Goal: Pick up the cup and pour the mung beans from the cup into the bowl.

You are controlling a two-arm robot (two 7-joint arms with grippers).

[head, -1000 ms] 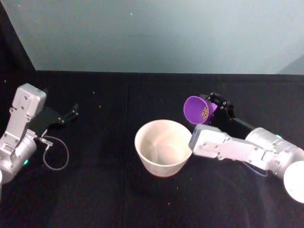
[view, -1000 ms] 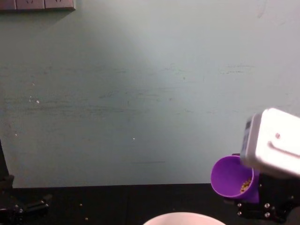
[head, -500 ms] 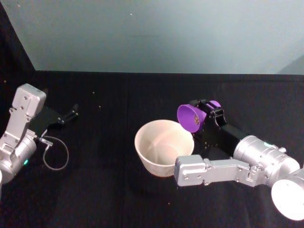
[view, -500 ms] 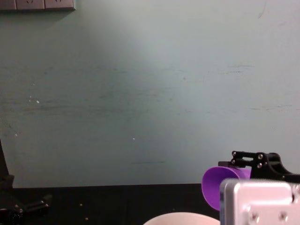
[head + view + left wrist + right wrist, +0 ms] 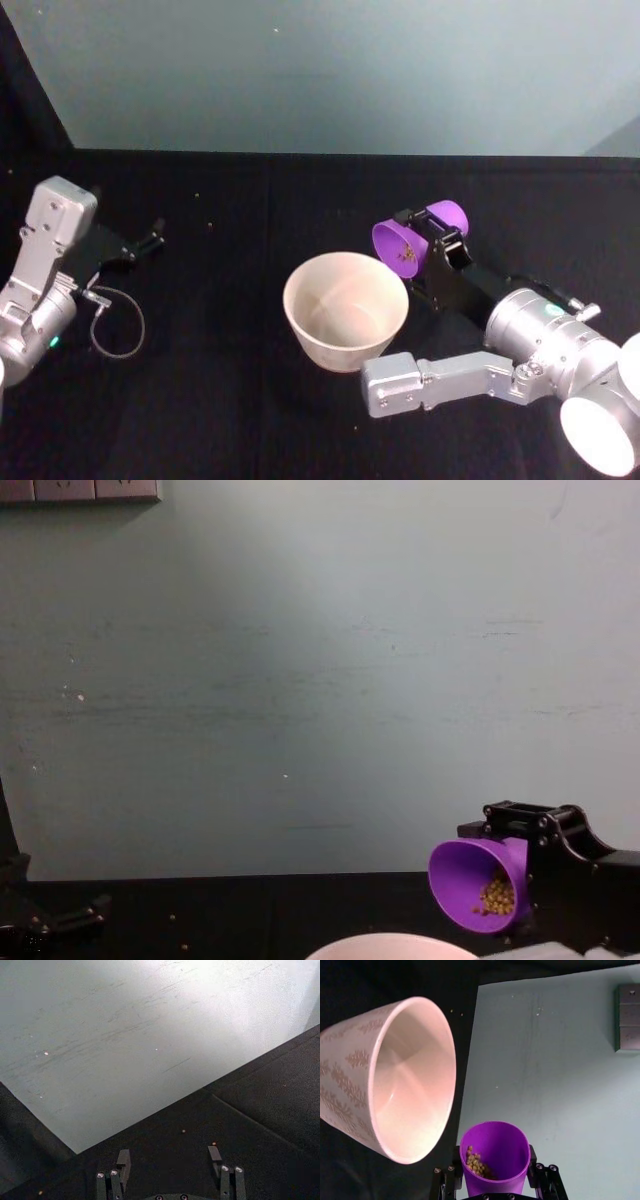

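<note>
One cup (image 5: 397,246), clamped inside right gripper (image 5: 428,242).

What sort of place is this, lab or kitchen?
Probably a lab test bench: black-draped table, bare pale-green wall, with a bowl and the cup tipped in the right hand.

Right of the bowl (image 5: 340,352), the right arm (image 5: 545,345) was seen cased in silver-grey cylinders with one boxy link; the right gripper (image 5: 428,238) was built black, studded with silver screws (image 5: 543,823). Left of the bowl, the left arm (image 5: 45,260) was cased in silver, a thin looped cable (image 5: 140,322) attached, the left gripper (image 5: 155,232) black.
</note>
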